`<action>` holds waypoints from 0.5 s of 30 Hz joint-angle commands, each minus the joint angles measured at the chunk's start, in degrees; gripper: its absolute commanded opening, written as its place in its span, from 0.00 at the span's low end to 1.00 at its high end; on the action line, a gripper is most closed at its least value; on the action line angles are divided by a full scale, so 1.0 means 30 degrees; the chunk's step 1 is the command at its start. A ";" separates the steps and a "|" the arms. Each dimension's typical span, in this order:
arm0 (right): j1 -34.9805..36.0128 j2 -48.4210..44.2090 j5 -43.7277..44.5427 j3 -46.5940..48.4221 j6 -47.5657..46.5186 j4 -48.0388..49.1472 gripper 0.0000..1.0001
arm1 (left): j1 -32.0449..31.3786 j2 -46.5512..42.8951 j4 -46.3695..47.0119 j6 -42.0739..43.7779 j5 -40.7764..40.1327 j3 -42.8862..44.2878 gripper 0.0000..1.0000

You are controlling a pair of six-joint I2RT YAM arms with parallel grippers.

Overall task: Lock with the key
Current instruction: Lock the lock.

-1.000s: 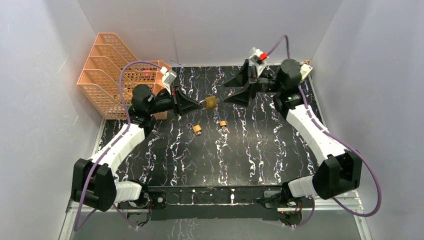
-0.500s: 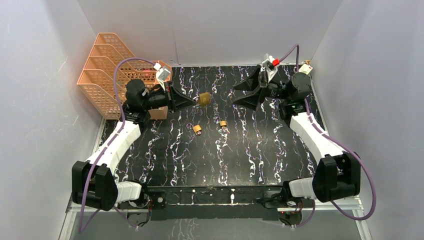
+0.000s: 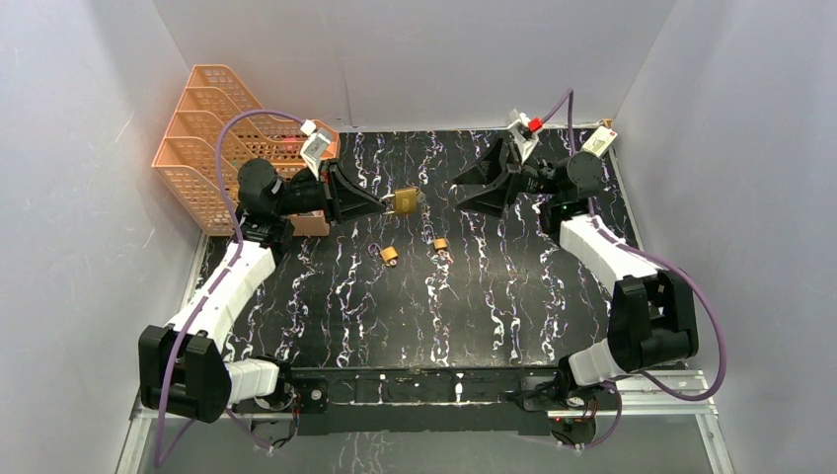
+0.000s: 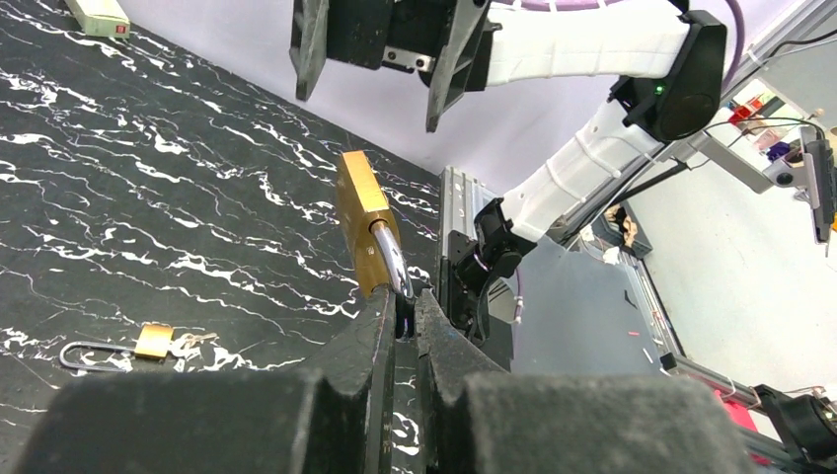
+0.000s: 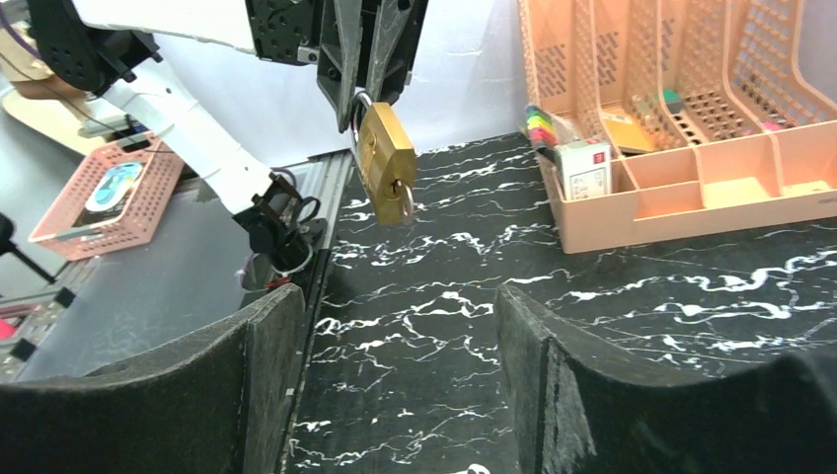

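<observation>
Marbled table point(image 3: 444, 306) below, left fingers point(image 4: 380, 336) pinch padlock point(image 4: 357, 222) (by shackle point(image 4: 390, 259)); right fingers point(image 5: 259, 375) spread.

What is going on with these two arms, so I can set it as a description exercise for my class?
The left gripper is shut on the shackle of a brass padlock and holds it up above the black marbled table. The right gripper faces the lock with its jaws open and empty, not touching it. A small padlock and a second small padlock lie on the table below. No key is in hand yet.
</observation>
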 commanded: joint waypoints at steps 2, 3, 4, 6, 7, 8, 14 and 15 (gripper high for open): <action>0.1241 0.0332 -0.0257 0.0869 0.0373 0.1670 0.71 | 0.0025 -0.1038 0.1762 -0.0926 0.0365 0.0611 0.00; 0.1537 0.0380 -0.0223 0.1052 -0.0075 0.1151 0.69 | 0.0025 -0.1070 0.1778 -0.0936 0.0327 0.0583 0.00; 0.1805 0.0375 -0.0164 0.1174 -0.0552 0.0548 0.69 | 0.0040 -0.1106 0.1762 -0.0941 0.0293 0.0557 0.00; 0.2450 0.0300 -0.0063 0.1400 -0.1627 -0.0794 0.66 | 0.0025 -0.1170 0.1760 -0.0977 0.0232 0.0469 0.00; 0.2572 0.0262 0.0039 0.1481 -0.2175 -0.1453 0.64 | 0.0025 -0.1174 0.1763 -0.0972 0.0215 0.0437 0.00; 0.2744 0.0232 0.0085 0.1546 -0.2573 -0.1923 0.63 | 0.0025 -0.1196 0.1786 -0.0971 0.0202 0.0407 0.00; 0.2957 0.0368 0.0331 0.1989 -0.3123 -0.2753 0.54 | 0.0025 -0.1292 0.1765 -0.1016 0.0141 0.0326 0.00; 0.3012 0.0480 0.0319 0.2119 -0.3193 -0.2873 0.53 | 0.0025 -0.1314 0.1782 -0.1002 0.0130 0.0338 0.00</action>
